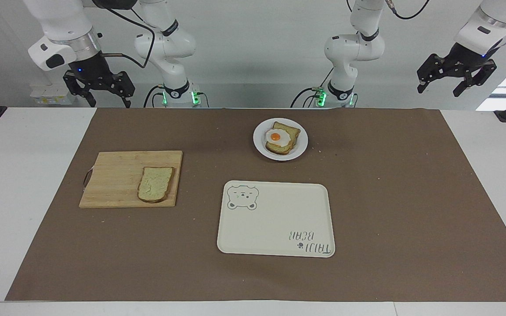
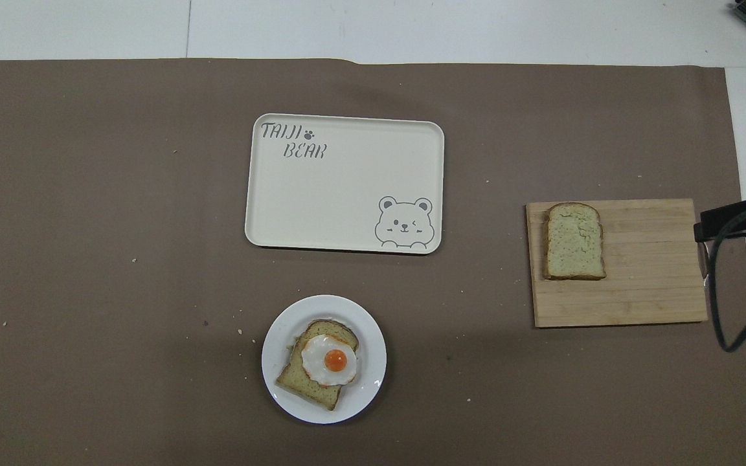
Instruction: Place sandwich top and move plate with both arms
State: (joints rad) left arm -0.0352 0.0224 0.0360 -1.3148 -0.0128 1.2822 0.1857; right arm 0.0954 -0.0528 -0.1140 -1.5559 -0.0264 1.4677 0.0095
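- Both pincers, right (image 1: pixel 99 90) and left (image 1: pixel 455 79), hang released over the tabletop's ends; nothing is started.
- Your sandwich top (image 1: pixel 155 184) lies on the cutting board (image 1: pixel 117 177); the plate (image 1: pixel 257 142) sits nearer the robots.
- Lower the right pincer onto the slice first.

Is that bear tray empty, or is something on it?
Empty. The tray shows only its printed bear and lettering; the plate sits beside it, nearer the robots.

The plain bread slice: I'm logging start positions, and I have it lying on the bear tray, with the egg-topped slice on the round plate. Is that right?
Not quite. The plain bread slice lies on the wooden cutting board, not the bear tray, which holds nothing. The overhead view shows it. The egg-topped slice is on the round plate, as you say.
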